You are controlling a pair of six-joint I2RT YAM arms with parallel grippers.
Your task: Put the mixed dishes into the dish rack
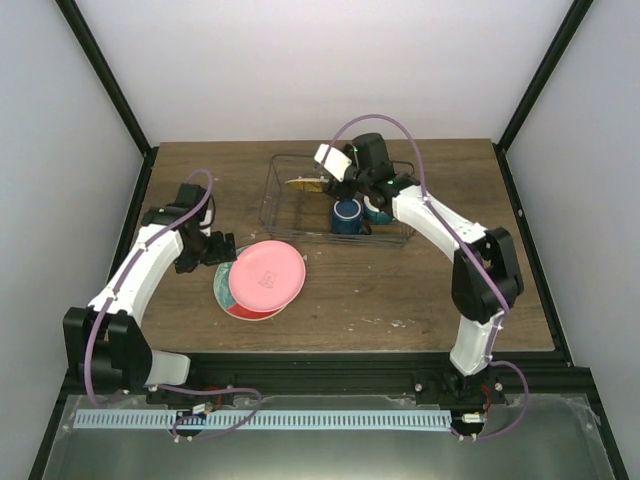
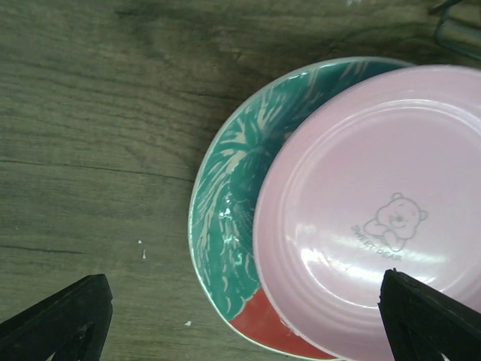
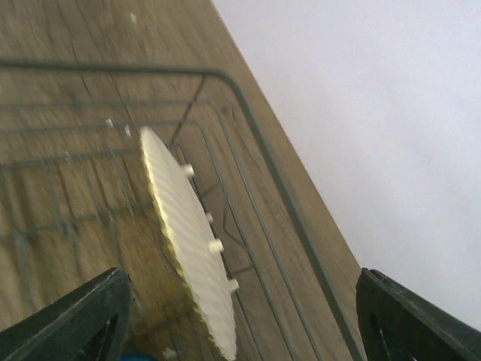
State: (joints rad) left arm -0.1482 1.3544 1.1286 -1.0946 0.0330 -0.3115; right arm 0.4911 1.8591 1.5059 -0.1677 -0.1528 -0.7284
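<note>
A pink plate [image 1: 267,276] [image 2: 376,218] lies on a teal-and-red plate [image 1: 226,290] [image 2: 229,218] on the table. My left gripper [image 1: 212,248] [image 2: 242,301] hangs open just left of them, holding nothing. The wire dish rack [image 1: 272,195] [image 3: 248,113] stands at the back. In it the woven-pattern plate [image 1: 303,183] [image 3: 192,241] stands on edge, its cream underside towards the right wrist camera. My right gripper [image 1: 335,180] [image 3: 244,301] is open around it without touching it. A dark blue mug [image 1: 347,215] sits in the rack, with a teal bowl [image 1: 378,212] partly hidden by the right arm.
Black frame posts rise at the table's back corners [image 1: 140,130]. A raised dark rail [image 1: 350,360] runs along the table's near edge. The rack's wires [image 3: 45,226] lie below the right gripper.
</note>
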